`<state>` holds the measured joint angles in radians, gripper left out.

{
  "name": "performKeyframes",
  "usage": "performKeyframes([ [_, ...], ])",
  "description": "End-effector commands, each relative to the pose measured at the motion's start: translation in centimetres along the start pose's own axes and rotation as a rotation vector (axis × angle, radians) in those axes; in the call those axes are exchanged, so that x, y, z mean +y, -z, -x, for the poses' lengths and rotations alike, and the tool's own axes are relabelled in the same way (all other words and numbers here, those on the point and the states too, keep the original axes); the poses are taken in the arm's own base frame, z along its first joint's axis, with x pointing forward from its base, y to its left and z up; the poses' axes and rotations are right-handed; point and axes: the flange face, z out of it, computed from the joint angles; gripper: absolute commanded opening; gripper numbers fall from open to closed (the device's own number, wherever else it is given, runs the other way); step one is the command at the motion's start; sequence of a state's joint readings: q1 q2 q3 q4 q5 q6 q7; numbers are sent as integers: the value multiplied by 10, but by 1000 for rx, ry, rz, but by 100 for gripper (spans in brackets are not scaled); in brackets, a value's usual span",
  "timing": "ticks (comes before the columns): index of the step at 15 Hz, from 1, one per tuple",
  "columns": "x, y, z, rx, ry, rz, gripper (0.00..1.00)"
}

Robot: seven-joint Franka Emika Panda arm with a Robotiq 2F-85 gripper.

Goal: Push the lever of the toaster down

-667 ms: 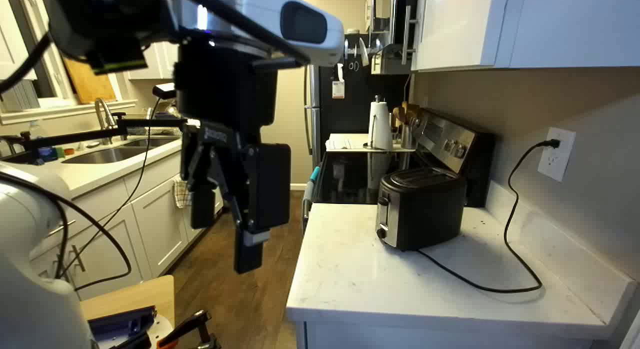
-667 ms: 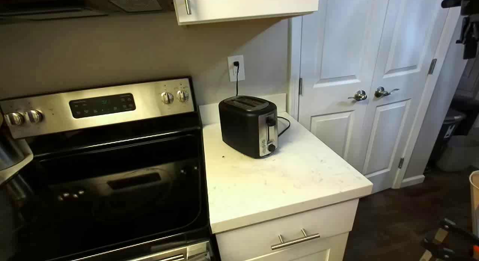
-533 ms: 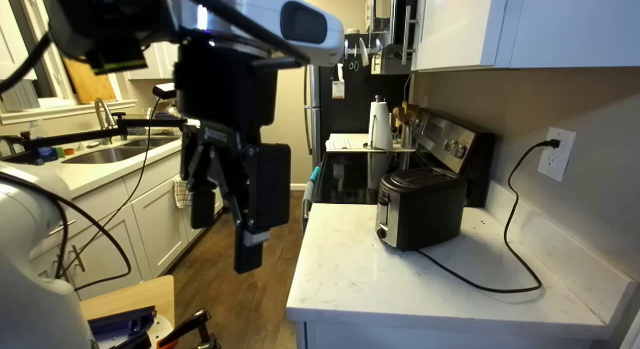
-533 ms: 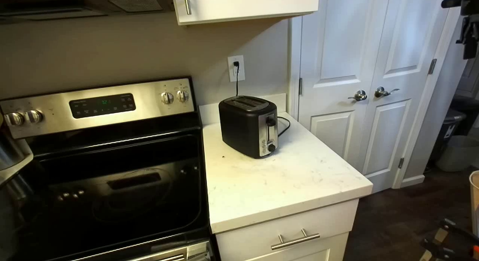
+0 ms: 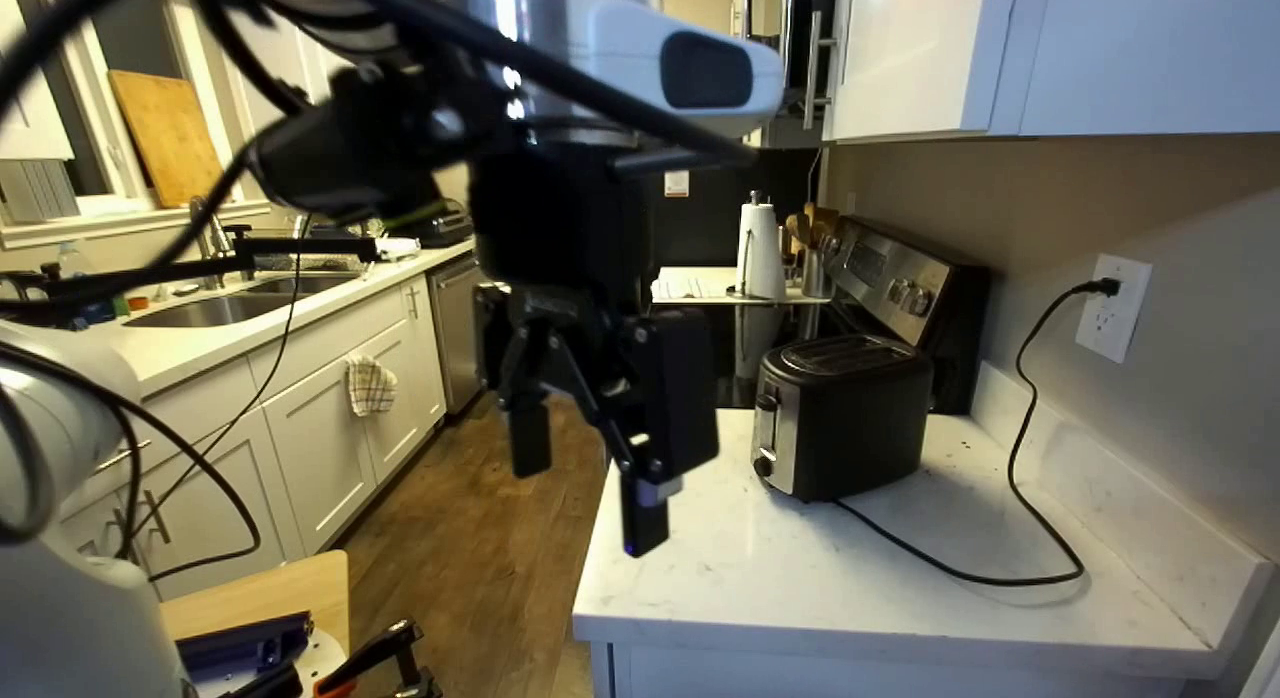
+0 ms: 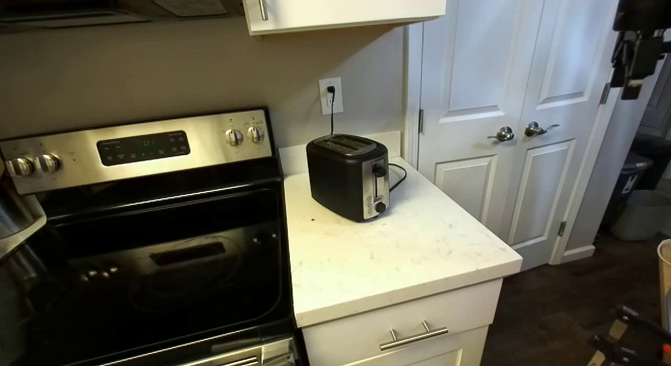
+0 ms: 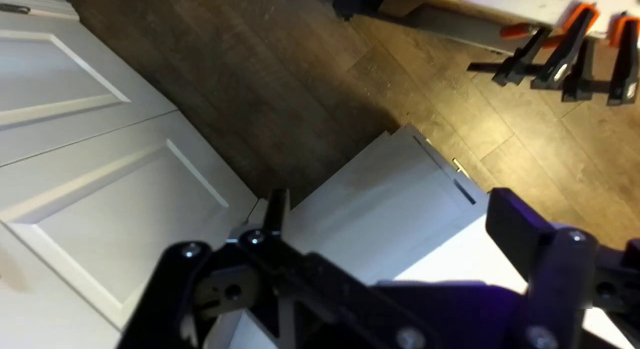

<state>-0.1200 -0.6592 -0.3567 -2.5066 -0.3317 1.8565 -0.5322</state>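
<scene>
The black toaster [image 5: 865, 428] with a steel front panel stands upright on the white counter; it also shows in an exterior view [image 6: 338, 180]. Its black lever [image 5: 767, 403] sits near the top of the front slot, which is also plain in an exterior view [image 6: 379, 170]. A round dial is below it. My gripper [image 5: 588, 498] points down with fingers apart and nothing between them. It hangs over the counter's aisle-side edge region, apart from the toaster. It shows at the upper right in an exterior view [image 6: 631, 67]. In the wrist view the gripper [image 7: 392, 216] is open; the toaster is out of view.
The counter [image 5: 700, 578] borders the black stove [image 6: 157, 271]. A black cord [image 5: 1000, 581] runs from the toaster to a wall outlet [image 5: 1113, 308]. An upper cabinet [image 5: 920, 58] hangs above. A paper towel roll [image 5: 762, 253] stands beyond the stove. Clamps [image 7: 560, 54] sit at a table edge.
My gripper has moved right toward the counter and toaster in an exterior view, and further into view, left and slightly down, at the upper right elsewhere. The toaster and lever have not moved.
</scene>
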Motion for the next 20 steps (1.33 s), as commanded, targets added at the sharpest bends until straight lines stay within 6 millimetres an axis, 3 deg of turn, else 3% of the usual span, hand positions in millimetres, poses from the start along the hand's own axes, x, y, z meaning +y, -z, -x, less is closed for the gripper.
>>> performKeyframes([
  [1, 9, -26, -44, 66, -33, 19, 100],
  [4, -5, -39, -82, 147, -36, -4, 100],
  [9, -55, -50, -136, 256, 14, -61, 100],
  [20, -105, -66, -221, 445, 77, -51, 100],
])
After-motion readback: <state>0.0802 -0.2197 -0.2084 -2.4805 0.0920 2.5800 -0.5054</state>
